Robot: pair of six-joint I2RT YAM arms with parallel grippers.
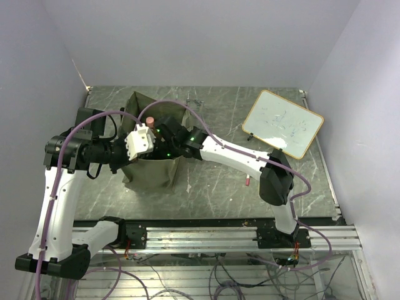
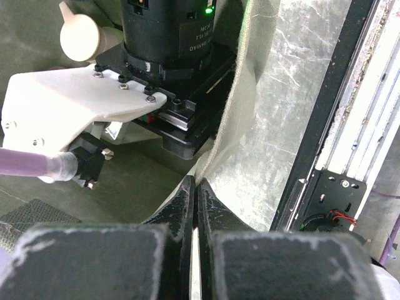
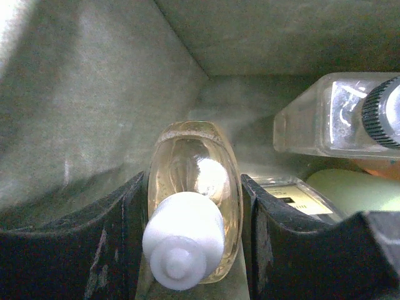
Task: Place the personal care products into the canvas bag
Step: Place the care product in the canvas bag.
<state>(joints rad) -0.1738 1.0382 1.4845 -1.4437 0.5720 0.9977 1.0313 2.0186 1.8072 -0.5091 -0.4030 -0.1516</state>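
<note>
The olive canvas bag (image 1: 150, 164) stands at the left of the table. My left gripper (image 2: 195, 184) is shut on the bag's rim (image 2: 219, 150), at the bag's near-left side in the top view (image 1: 125, 155). My right arm reaches down into the bag, and its gripper is hidden there in the top view. In the right wrist view my right gripper (image 3: 194, 181) is shut on a pale amber bottle with a white cap (image 3: 194, 169) inside the bag. Beside it lie a clear bottle with a dark cap (image 3: 319, 119) and a pale yellow-green product (image 3: 350, 190). A beige cap (image 2: 78, 37) shows inside the bag.
A wooden-framed whiteboard (image 1: 282, 123) leans at the back right. A red marker (image 1: 247, 180) lies right of the bag. The right arm's wrist and white camera mount (image 2: 81, 103) fill the bag's mouth. A metal rail (image 1: 212, 234) runs along the near edge.
</note>
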